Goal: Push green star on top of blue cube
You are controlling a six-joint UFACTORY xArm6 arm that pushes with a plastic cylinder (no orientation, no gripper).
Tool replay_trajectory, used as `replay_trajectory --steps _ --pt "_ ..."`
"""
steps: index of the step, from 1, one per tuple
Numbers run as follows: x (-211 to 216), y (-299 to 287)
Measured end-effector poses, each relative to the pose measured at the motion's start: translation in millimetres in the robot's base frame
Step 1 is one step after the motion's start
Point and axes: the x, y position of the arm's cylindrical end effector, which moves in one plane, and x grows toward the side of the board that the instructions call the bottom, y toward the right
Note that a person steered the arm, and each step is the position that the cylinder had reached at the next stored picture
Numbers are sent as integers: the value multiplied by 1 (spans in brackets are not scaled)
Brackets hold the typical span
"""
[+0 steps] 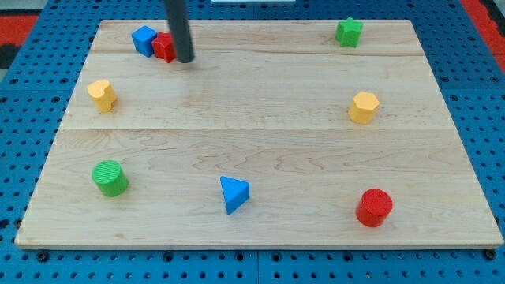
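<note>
Wooden board point(260, 150) fills most of my screen, with 8 blocks spread over it. My tip point(184, 60) sits near the view's top left; it is a bare rod, with nothing to clench or release, and it holds nothing. It stands just to the right of a red block point(164, 47), so close that I cannot tell whether they touch; that block's shape is partly hidden by the rod. The blue cube point(144, 39) lies just beyond the red block, further to the left of my tip, and the 2 blocks look pressed together. The green star point(348, 31) is far to the right of my tip, near the view's top right corner, well apart from the blue cube. Below and left of my tip is a yellow block point(102, 95); further down on that side stands a green cylinder point(110, 177). Well below my tip is a blue triangular block point(233, 193). Off to the right lie a yellow hexagonal block point(364, 107) and, lower, a red cylinder point(374, 207).
</note>
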Motion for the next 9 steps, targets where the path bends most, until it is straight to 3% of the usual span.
replay_trajectory --steps 2,3,4,5,6,7,8,9 --pt "-1 171" --pt "-30 265" --pt "-60 288" --pt "-73 200" --pt "-72 169" --pt "-82 226" --pt "-102 217" --pt "-101 167"
